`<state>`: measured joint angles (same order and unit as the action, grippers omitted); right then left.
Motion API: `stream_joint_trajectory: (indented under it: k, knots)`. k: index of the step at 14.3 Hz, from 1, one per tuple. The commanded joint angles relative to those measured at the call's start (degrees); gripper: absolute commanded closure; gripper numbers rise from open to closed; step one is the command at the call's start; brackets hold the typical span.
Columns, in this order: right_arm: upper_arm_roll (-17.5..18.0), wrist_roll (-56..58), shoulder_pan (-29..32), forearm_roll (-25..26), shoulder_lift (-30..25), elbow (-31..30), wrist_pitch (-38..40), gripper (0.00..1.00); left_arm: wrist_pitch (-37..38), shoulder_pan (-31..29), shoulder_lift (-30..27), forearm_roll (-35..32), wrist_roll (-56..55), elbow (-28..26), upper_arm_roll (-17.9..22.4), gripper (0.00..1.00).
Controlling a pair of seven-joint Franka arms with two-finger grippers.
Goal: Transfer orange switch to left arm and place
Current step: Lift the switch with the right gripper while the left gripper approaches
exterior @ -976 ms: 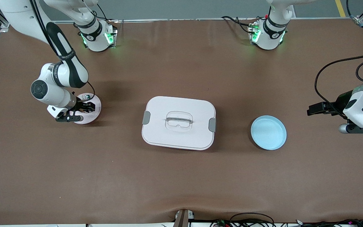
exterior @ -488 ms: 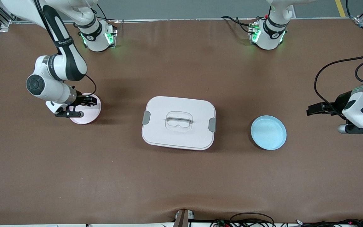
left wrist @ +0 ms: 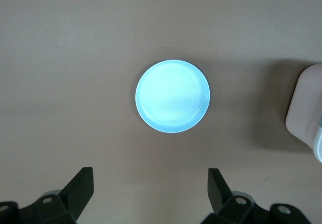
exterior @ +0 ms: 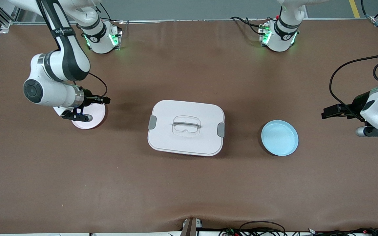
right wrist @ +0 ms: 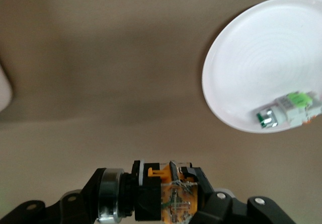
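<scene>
switch [right wrist: 168, 196] sits clamped between the fingers of our right gripper [exterior: 101, 99], which hangs over the 2 o'clock rim of the pink plate [exterior: 90, 122], at the right arm's end of the worktop [exterior: 189, 190]. the right wrist view shows the part lying crosswise in the grip, its long axis across the fingers, silver collar at one end and orange-tan body at the other; which end points at the box [exterior: 186, 127] we cannot tell. we judge it is carried this high so that it clears the box, which stands between the two plates at worktop centre. the silver-and-green part [right wrist: 289, 109] remains on the pink plate. our left gripper [left wrist: 151, 191] waits with fingers apart, off the blue plate [exterior: 279, 137] at about 3 o'clock, likely ready to receive the part
</scene>
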<state>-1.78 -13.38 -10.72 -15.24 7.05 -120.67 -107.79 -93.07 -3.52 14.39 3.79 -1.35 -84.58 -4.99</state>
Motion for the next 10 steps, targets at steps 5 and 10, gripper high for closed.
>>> stream_joint_trajectory:
  k: [5,10]
  knots:
    - [-0.33,-24.03,-11.06,-7.77,0.06,12.9,9.35,0.9,0.34,0.01,-1.2,0.96,0.12,-0.06,-0.28,0.0]
    - [-0.5,-41.95,-20.38,-18.23,4.18,22.91,7.78,0.9,2.27,-0.26,-2.78,6.72,0.03,0.03,-0.9,0.0]
